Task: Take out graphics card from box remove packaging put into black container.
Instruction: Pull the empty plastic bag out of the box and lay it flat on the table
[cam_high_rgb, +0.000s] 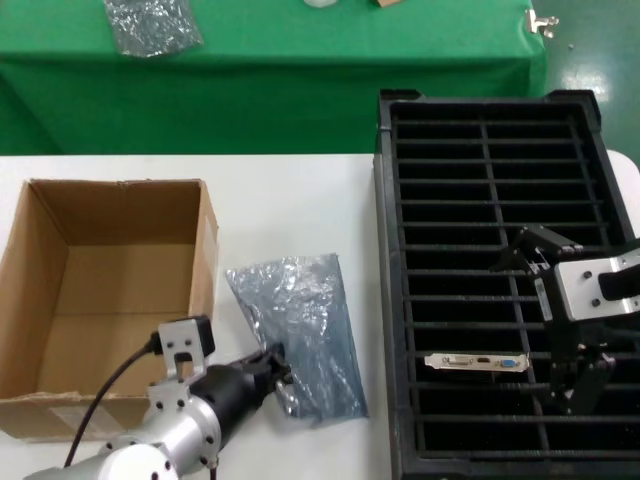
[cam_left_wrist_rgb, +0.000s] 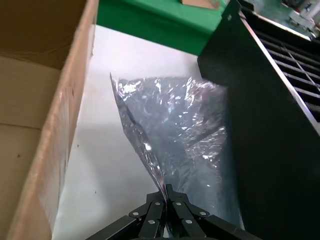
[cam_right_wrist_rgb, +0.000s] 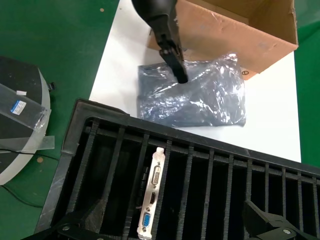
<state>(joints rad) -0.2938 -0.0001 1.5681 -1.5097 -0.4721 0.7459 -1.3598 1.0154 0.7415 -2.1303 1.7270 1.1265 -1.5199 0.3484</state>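
Head view: graphics card (cam_high_rgb: 477, 361) is seated in the black container (cam_high_rgb: 384, 300).
Packaging (cam_high_rgb: 300, 330) is pinched by the left tool (cam_high_rgb: 281, 371); the wide-open right tool (cam_high_rgb: 575, 385) should be lifted straight up.

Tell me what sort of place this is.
Probably an electronics packing or test bench in a lab or workshop: a slotted black tray holding a graphics card, an antistatic-looking bag and a cardboard box on a white table.

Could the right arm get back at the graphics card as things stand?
Probably yes: the right gripper hangs open just beside the graphics card, which stands bracket-up in a slot of the black container, nothing covering it.
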